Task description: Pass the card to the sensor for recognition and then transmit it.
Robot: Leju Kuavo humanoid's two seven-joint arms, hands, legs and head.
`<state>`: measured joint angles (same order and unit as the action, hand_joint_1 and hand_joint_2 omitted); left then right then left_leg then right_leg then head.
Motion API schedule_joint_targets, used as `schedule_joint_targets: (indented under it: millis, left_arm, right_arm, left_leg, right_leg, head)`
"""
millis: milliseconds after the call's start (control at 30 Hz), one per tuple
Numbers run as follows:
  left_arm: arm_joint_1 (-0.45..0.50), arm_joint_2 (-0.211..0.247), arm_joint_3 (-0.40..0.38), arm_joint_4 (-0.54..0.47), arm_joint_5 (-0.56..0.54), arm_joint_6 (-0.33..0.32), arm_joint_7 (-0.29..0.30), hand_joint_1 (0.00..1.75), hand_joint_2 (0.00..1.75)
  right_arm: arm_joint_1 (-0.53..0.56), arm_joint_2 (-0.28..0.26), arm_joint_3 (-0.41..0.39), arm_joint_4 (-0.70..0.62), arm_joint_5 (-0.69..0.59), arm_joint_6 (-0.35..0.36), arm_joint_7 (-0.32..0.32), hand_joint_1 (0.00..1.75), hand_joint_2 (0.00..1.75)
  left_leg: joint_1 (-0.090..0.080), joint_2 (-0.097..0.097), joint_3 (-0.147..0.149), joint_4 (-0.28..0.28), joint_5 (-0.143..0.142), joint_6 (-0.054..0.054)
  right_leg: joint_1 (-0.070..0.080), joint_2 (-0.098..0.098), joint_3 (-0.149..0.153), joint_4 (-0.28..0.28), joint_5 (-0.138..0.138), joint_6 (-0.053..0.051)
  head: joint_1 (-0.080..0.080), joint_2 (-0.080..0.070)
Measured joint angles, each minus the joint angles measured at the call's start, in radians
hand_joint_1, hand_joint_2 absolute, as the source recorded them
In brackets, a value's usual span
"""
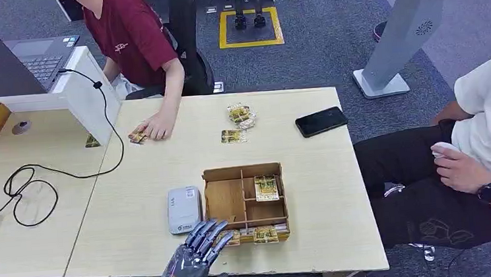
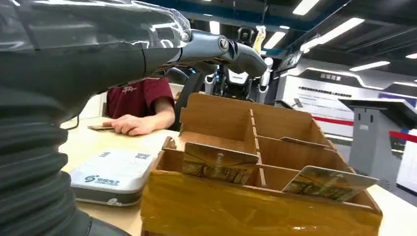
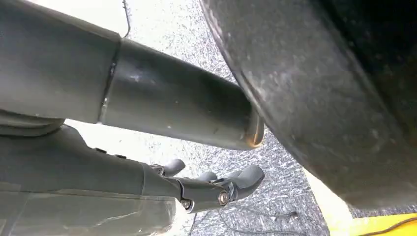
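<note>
**Left hand poised at card box, no card taken yet**

Nearest the camera: left hand (image 1: 193,262), dark grey, fingers spread and empty, hovering over the near table edge, tips close to the near-left corner of the brown partitioned cardboard box (image 1: 224,196). Just left of the hand, flat on the tabletop, the white rounded rectangular sensor pad (image 1: 183,209), beside the box's left wall.

Two gold-patterned cards propped in the box's near slots (image 2: 219,162), another lying in a right compartment (image 1: 266,187). More gold cards loose on the far side of the pale wooden table (image 1: 141,186), near a black phone (image 1: 321,121). Right hand (image 3: 216,189) hanging low beside the robot's body above grey carpet, fingers loosely curled, holding nothing.

Judged progress: barely begun. No card gripped, none presented to the sensor, none handed on. Pick, scan and pass all remaining.

Room: short, open path from box to sensor; box walls and dividers tight around the cards. Person's hand (image 1: 156,127) resting far-left on the table, another person seated right, well apart from the box.
</note>
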<state>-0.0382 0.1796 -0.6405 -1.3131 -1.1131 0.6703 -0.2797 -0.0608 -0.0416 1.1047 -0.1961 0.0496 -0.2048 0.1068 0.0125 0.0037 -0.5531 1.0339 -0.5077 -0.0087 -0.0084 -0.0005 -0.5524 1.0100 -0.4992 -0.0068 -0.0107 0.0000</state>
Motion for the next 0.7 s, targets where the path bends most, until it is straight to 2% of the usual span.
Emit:
schedule_joint_targets:
  millis: [200, 267, 333, 600, 633, 700]
  left_arm:
    - [-0.002, -0.003, 0.0, 0.003, 0.0, 0.0, 0.002, 0.0, 1.75]
    - [-0.025, -0.026, -0.005, 0.026, -0.003, 0.0, 0.029, 0.0, 1.75]
    - [-0.069, -0.069, -0.005, 0.049, -0.011, 0.0, 0.058, 0.0, 1.75]
    - [-0.106, -0.1, -0.005, 0.07, 0.013, -0.003, 0.092, 0.03, 1.75]
    - [-0.111, -0.102, -0.005, 0.074, 0.019, -0.006, 0.096, 1.75, 1.75]
    - [-0.117, -0.104, -0.005, 0.084, 0.043, -0.017, 0.097, 1.75, 1.75]
  right_arm:
    - [0.0, 0.0, 0.0, 0.0, 0.0, 0.0, 0.0, 0.0, 0.0]
    - [-0.003, 0.0, 0.0, 0.0, 0.0, 0.0, 0.001, 0.0, 0.0]
    - [-0.005, 0.001, 0.0, 0.0, 0.011, 0.003, 0.004, 0.0, 0.0]
    - [-0.008, 0.003, 0.0, -0.001, 0.016, 0.007, 0.015, 0.0, 0.0]
    - [-0.008, 0.003, 0.0, -0.001, 0.016, 0.007, 0.015, 0.0, 0.0]
    - [-0.008, 0.003, 0.0, -0.001, 0.017, 0.007, 0.015, 0.0, 0.0]
  left_leg:
    - [0.0, 0.0, 0.0, 0.0, 0.0, 0.0]
    - [0.0, 0.0, 0.0, 0.0, 0.0, 0.0]
    - [0.0, 0.0, 0.0, 0.0, 0.0, 0.0]
    - [0.0, 0.0, 0.0, 0.0, 0.0, 0.0]
    - [0.0, 0.0, 0.0, 0.0, 0.0, 0.0]
    - [0.0, 0.0, 0.0, 0.0, 0.0, 0.0]
  right_leg:
    - [0.0, 0.0, 0.0, 0.0, 0.0, 0.0]
    - [0.0, 0.0, 0.0, 0.0, 0.0, 0.0]
    - [0.0, 0.0, 0.0, 0.0, 0.0, 0.0]
    - [0.0, 0.0, 0.0, 0.0, 0.0, 0.0]
    - [0.0, 0.0, 0.0, 0.0, 0.0, 0.0]
    - [0.0, 0.0, 0.0, 0.0, 0.0, 0.0]
  head:
    - [0.0, 0.0]
    - [0.0, 0.0]
    - [0.0, 0.0]
    - [0.0, 0.0]
    - [0.0, 0.0]
    - [0.0, 0.0]
